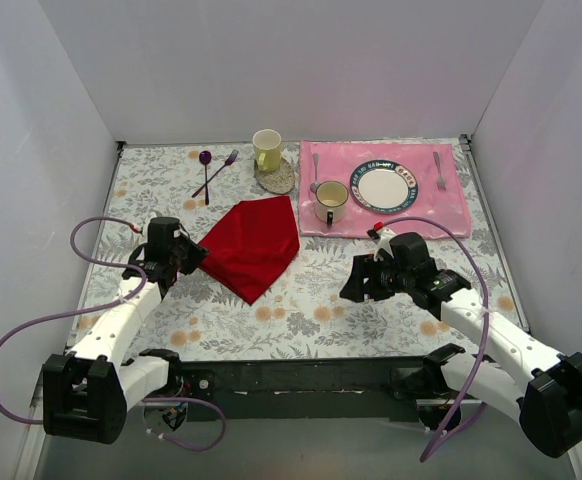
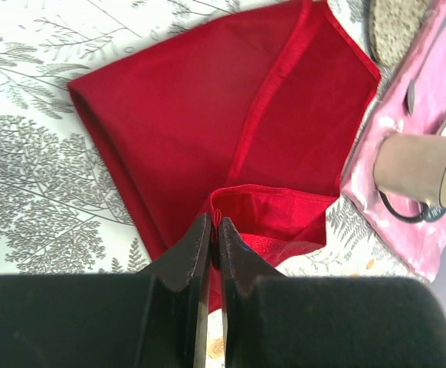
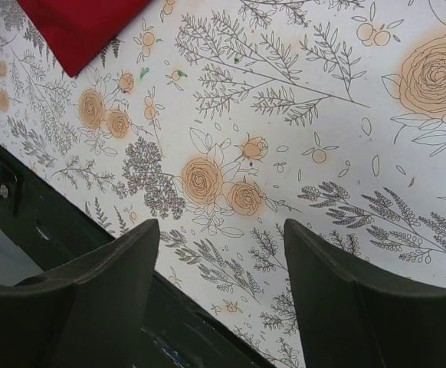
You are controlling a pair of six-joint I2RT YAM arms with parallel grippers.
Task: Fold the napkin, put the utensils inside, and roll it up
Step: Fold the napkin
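The red napkin (image 1: 256, 240) lies folded into a rough five-sided shape left of the table's centre. In the left wrist view the napkin (image 2: 192, 115) shows a hemmed upper layer over a lower one. My left gripper (image 1: 193, 256) is at its left corner, shut on a pinch of the hem (image 2: 214, 224), which is lifted a little. A slim fork (image 1: 214, 176) with a dark thin handle lies at the back left, well clear of both grippers. My right gripper (image 1: 359, 283) hovers open over bare tablecloth (image 3: 221, 230), right of the napkin's lower tip (image 3: 77, 31).
A purple-headed spoon (image 1: 205, 158) crosses the fork. A yellow mug (image 1: 266, 150) stands on a coaster (image 1: 279, 180) behind the napkin. The pink placemat (image 1: 451, 205) at the back right holds a plate (image 1: 382, 186), a cup (image 1: 330, 202), a silver spoon (image 1: 314, 166) and a silver fork (image 1: 439, 170).
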